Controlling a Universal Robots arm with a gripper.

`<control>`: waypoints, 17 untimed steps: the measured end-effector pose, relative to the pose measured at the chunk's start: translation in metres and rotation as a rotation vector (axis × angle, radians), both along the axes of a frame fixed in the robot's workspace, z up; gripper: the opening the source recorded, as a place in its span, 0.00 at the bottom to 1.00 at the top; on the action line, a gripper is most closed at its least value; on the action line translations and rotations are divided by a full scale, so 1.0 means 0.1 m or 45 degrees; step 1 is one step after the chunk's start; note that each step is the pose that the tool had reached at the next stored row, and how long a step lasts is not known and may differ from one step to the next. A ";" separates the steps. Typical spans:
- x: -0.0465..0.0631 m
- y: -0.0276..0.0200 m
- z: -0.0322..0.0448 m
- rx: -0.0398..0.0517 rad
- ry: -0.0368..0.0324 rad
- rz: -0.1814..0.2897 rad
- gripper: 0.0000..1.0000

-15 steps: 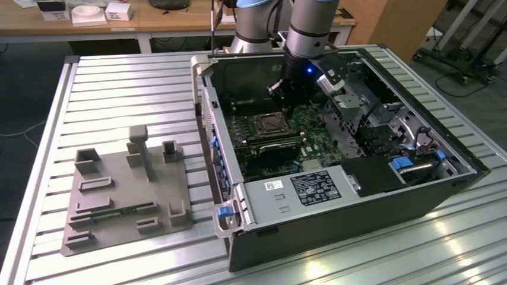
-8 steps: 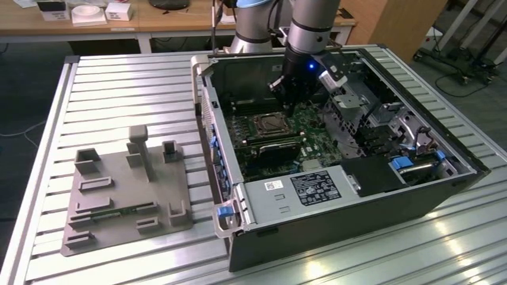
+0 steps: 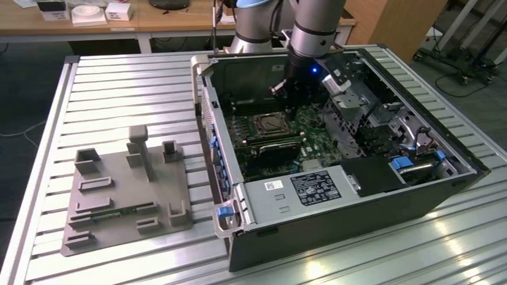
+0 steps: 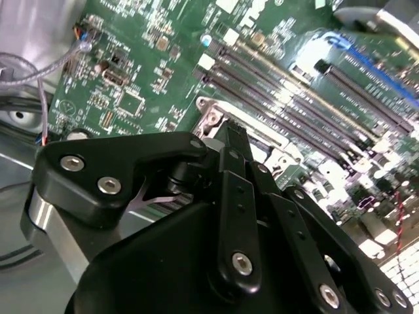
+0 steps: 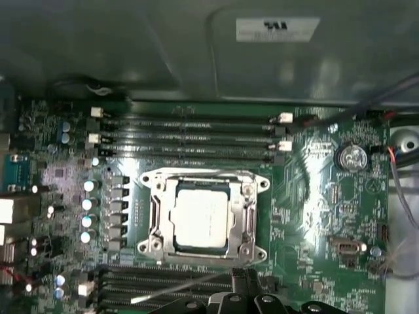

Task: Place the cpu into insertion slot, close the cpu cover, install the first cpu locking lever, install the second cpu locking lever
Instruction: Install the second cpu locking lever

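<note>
The cpu point(image 5: 201, 218) sits flat in the slot point(image 5: 154, 216) on the green board point(image 5: 314, 196), and the cover point(image 5: 247, 212) lies shut over it, with the chip showing through its window. In the exterior view the arm point(image 3: 313, 29) reaches down into the open computer case point(image 3: 443, 196) on the bench point(image 3: 119, 89), just beside the slot point(image 3: 270, 123). The gripper point(image 5: 243, 278) hangs close over the board at the slot's edge. Its black fingers point(image 4: 230, 154) look pressed together, with nothing between them, though I cannot tell if the tips touch anything. A thin lever point(image 5: 180, 288) lies by the gripper.
</note>
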State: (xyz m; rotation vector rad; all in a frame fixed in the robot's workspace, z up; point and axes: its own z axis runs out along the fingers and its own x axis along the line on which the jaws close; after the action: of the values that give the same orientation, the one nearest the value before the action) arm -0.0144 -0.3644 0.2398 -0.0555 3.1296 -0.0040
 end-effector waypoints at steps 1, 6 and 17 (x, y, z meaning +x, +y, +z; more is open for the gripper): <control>0.00 -0.019 0.000 0.000 0.0005 0.000 0.11; -0.04 -0.063 -0.003 0.000 0.0029 -0.001 0.11; -0.26 -0.105 -0.011 0.000 0.0154 -0.001 0.11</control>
State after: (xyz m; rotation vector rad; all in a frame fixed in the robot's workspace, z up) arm -0.0409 -0.3749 0.2387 -0.0547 3.1417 -0.0037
